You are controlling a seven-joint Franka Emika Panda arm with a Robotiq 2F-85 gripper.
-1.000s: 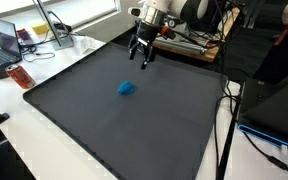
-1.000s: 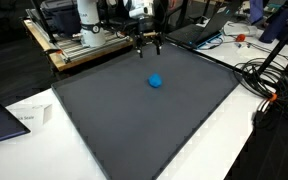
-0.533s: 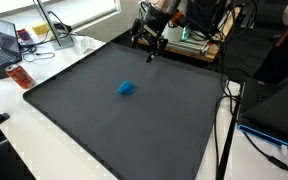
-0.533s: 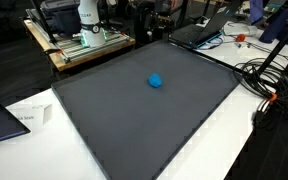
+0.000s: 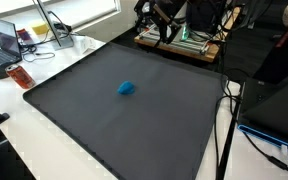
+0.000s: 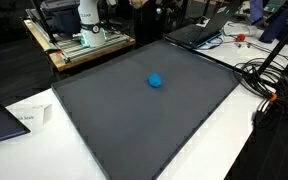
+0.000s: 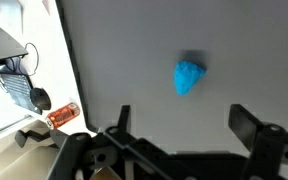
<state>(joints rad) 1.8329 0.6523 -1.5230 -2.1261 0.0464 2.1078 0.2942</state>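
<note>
A small crumpled blue object [image 5: 127, 88] [image 6: 156, 81] lies alone on the large black mat [image 5: 134, 125] [image 6: 134, 120]. In the wrist view the blue object [image 7: 189, 77] sits on the mat well beyond the fingers. My gripper [image 7: 187, 122] is open, with nothing between its two black fingers [image 7: 252, 124]. In an exterior view the gripper [image 5: 161, 24] hangs high above the mat's far edge, well away from the blue object. In the exterior view from the opposite side, the gripper is at the top of the picture.
A wooden platform with equipment [image 5: 184, 45] [image 6: 84, 45] stands behind the mat. A laptop [image 5: 6, 40] and an orange-red item [image 5: 21, 76] [image 7: 64, 114] lie on the white table beside it. Cables [image 6: 269, 85] run along one side; a paper card [image 6: 29, 118] lies near another corner.
The gripper has lifted and drawn back from above the mat's far edge toward the robot base, rising to the top of one exterior view. The blue object has not moved.
</note>
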